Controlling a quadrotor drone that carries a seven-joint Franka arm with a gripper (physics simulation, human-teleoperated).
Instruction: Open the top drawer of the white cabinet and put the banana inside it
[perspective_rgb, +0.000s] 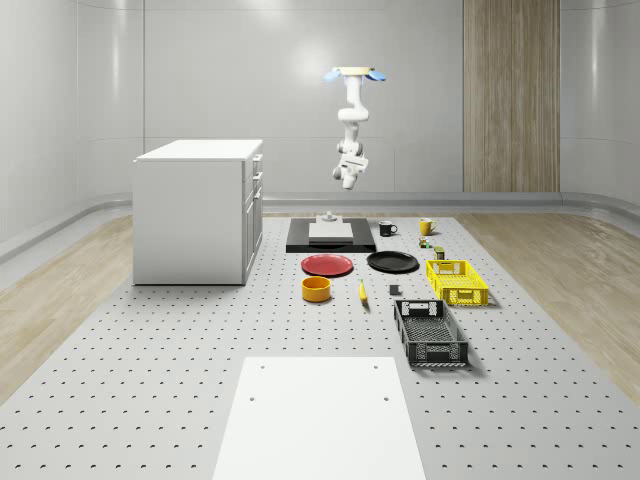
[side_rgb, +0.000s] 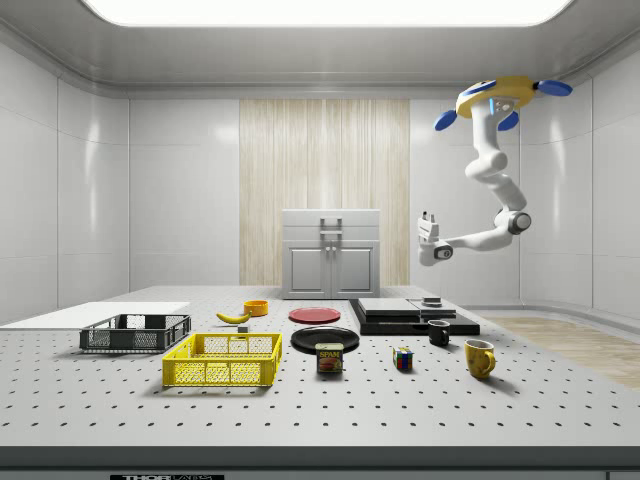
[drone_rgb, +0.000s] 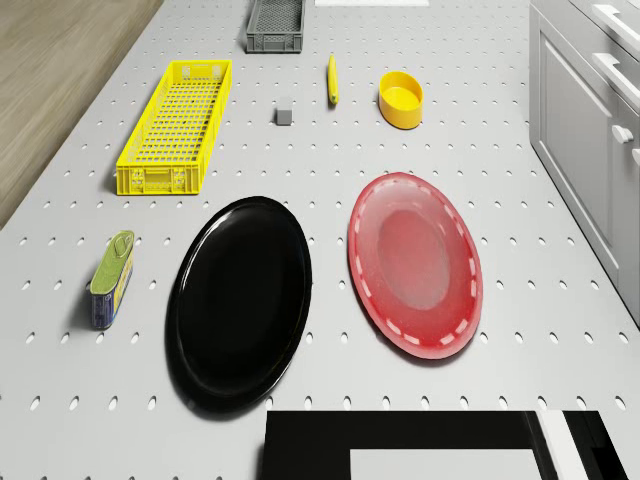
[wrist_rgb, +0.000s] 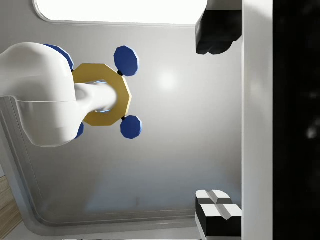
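your gripper (side_rgb: 428, 222) is hanging in mid-air, fingers (wrist_rgb: 215, 37) spread and holding nothing, pointing up toward the ceiling. the drone (perspective_rgb: 358, 73) is hovering high over the black platform (perspective_rgb: 330, 240) at the far end of the table. the white cabinet (perspective_rgb: 198, 210) is sitting off to the whole-scene view's left, top drawer (perspective_rgb: 257, 163) shut, roughly level with the gripper. the banana (perspective_rgb: 362, 291) is lying on the table past the plates, beside the orange bowl (perspective_rgb: 316, 288), long axis running away from the drone.
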